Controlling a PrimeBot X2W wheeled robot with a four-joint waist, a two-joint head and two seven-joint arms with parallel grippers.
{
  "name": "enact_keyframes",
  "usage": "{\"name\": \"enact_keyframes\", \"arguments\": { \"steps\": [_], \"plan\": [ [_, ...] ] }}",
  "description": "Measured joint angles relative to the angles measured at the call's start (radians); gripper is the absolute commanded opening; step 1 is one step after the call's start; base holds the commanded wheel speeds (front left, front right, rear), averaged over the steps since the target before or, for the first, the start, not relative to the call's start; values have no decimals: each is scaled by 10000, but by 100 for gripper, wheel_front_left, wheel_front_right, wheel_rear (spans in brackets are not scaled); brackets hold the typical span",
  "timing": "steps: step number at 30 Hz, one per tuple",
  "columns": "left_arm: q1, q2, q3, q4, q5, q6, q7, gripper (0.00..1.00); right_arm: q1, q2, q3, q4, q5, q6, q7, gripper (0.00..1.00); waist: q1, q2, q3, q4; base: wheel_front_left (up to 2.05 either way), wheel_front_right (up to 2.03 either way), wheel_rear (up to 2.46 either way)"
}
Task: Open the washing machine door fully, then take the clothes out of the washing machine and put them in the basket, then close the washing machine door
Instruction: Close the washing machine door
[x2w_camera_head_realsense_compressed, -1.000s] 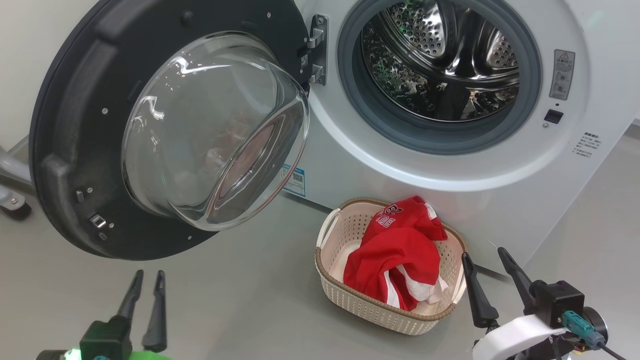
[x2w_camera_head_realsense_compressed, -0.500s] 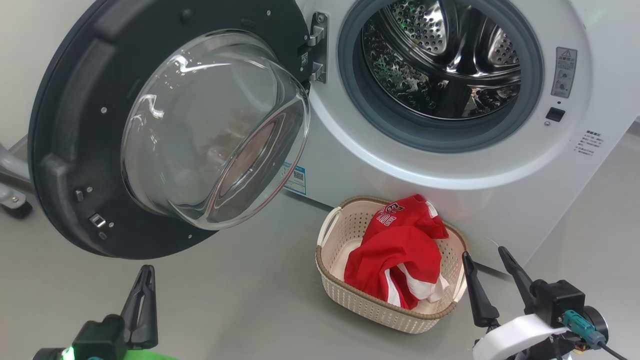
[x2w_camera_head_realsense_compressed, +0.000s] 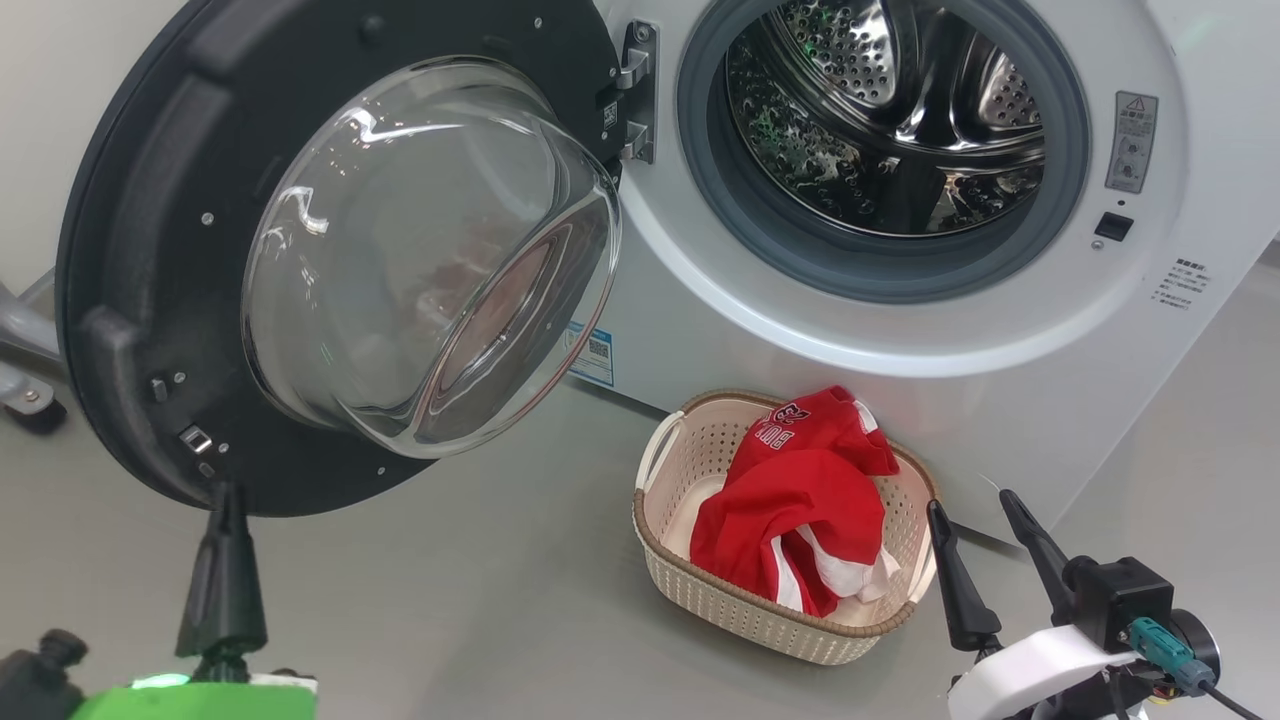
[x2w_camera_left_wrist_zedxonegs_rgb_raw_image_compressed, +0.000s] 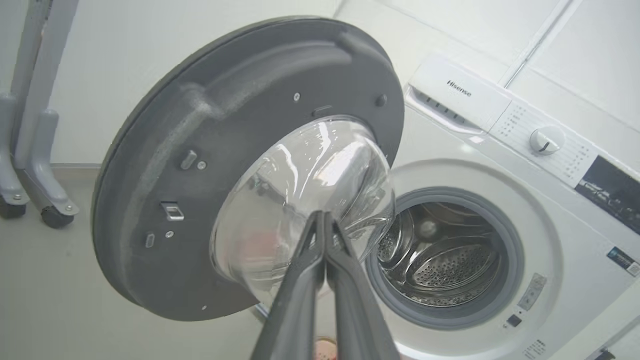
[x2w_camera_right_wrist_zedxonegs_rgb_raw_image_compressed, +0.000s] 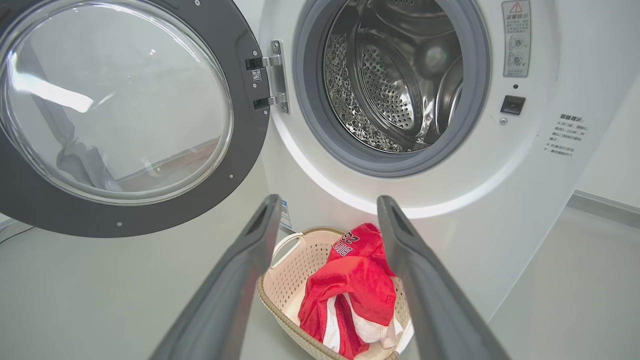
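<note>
Much open floor (x2w_camera_head_realsense_compressed: 480, 600) beside basket (x2w_camera_head_realsense_compressed: 720, 612)

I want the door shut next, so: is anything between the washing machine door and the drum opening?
Nothing visible. The drum opening looks empty, with no cloth across the gasket. The basket with the clothes sits on the floor below the opening, seemingly under the swing of the washing machine door.

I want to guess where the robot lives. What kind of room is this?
Probably a laundry room, though it could be a test space. A white washing machine stands with its round door open, and a basket holding red clothes sits on the floor before it.
</note>
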Motion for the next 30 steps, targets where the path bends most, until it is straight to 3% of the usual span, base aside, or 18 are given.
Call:
{"name": "enact_keyframes", "arguments": {
  "steps": [4,8,14,20,30],
  "plan": [
    [-261,-8,407,-564,-2320,-458,10,0,0,-12,-12,-31,0,-29,0,100,0,0,16,10,0,0,0],
    [-559,-6,911,-1147,-3917,-468,150,0,0,-23,-21,-104,0,-31,4,100,0,0,66,19,0,0,0],
    [-1266,50,2128,-1687,-5570,-470,612,0,-5,-88,-35,-199,-17,-36,88,100,0,0,221,40,0,0,0],
    [-1861,918,3638,-1212,-6936,-449,1137,0,-6,-111,-63,-221,-29,-36,90,100,0,0,332,19,0,0,0],
    [-3203,2222,5373,963,-8911,685,1981,0,-21,-146,10,-263,-46,-33,180,100,0,0,456,-144,0,0,0]
  ]
}}
